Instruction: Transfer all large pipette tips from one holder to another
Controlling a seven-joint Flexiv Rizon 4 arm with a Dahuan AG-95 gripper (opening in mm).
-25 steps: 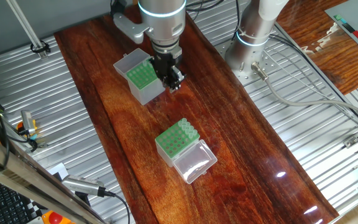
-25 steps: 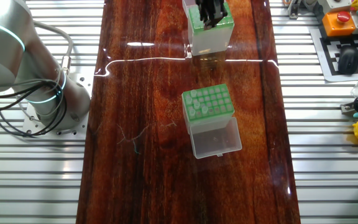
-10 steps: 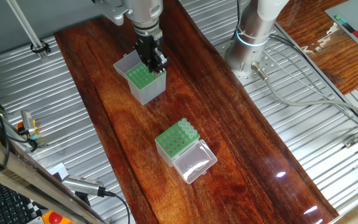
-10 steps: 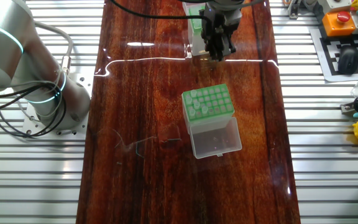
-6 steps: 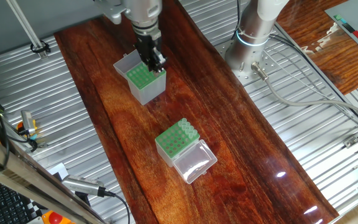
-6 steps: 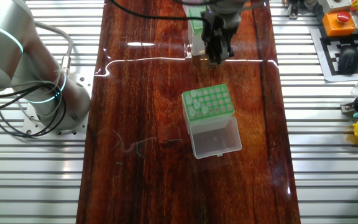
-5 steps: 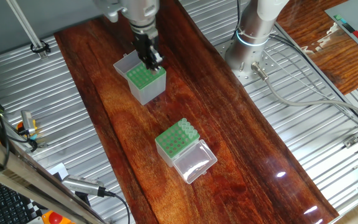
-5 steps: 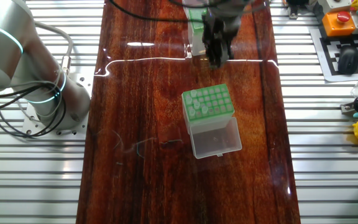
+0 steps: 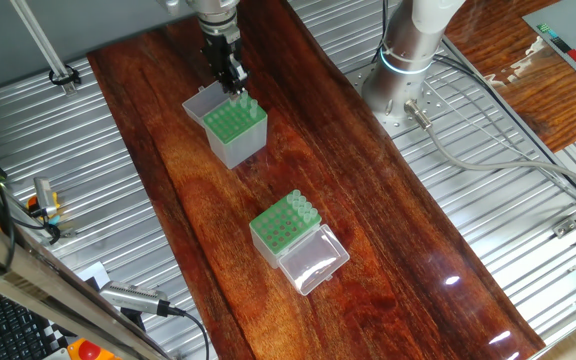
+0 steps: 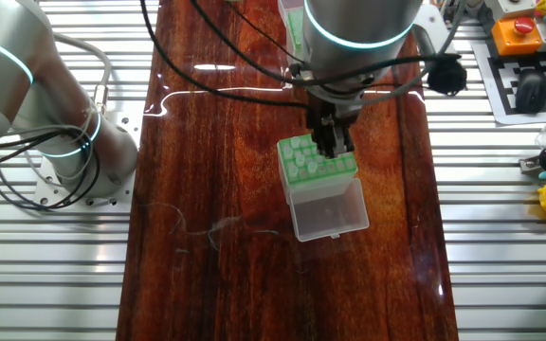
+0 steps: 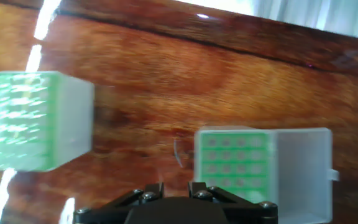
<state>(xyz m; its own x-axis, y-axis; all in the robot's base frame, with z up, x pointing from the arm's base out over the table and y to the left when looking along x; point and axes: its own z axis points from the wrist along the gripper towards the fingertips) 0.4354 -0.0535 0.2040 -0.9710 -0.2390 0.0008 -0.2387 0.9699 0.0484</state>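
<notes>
I see the dark wooden table (image 9: 183,215) filling the middle of both fixed views, with the arm (image 10: 358,28) hanging high above it. Right under the gripper (image 9: 230,78) in one fixed view stands the taller grey-sided holder (image 9: 233,130), its green top plate facing up. The shorter green-topped box (image 9: 281,228) sits well apart from the gripper, further down the table, with its clear lid (image 9: 313,262) swung open and lying flat on the side away from the gripper. In the hand view both boxes lie below the gripper, the taller one blurred. The fingers look close together, but I cannot tell whether they are shut or pinch anything. Large pipette tips (image 9: 304,209) stand in a row along one edge of the shorter box, and a few stand in the taller holder's edge just below the gripper.
</notes>
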